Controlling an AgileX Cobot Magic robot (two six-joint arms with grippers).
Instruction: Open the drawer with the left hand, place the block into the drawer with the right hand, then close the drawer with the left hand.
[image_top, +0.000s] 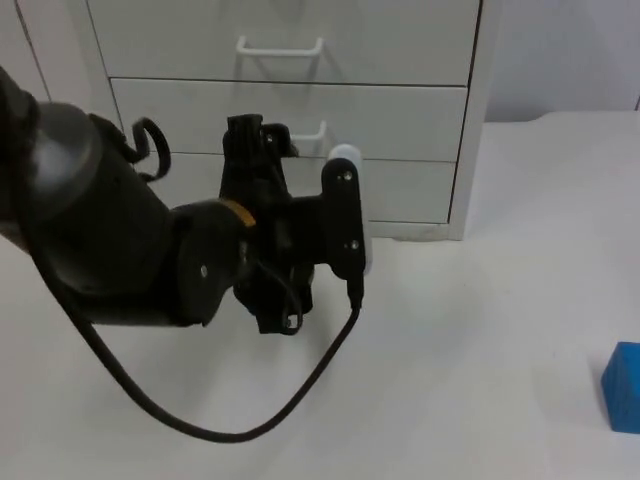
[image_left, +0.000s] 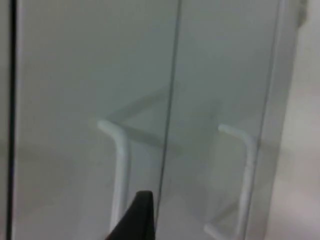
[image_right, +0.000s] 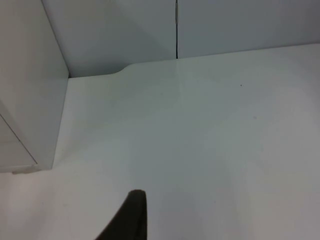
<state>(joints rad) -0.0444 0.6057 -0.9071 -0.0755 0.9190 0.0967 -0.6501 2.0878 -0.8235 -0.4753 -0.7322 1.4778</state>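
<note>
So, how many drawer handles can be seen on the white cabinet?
2. One handle is on the upper drawer front; the other handle is on the drawer below, right by the left hand. The arm may hide more handles lower down.

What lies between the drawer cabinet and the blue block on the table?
Nothing: in the top view, bare white table runs from the drawer cabinet to the blue block. The left gripper is at the cabinet's handles.
</note>
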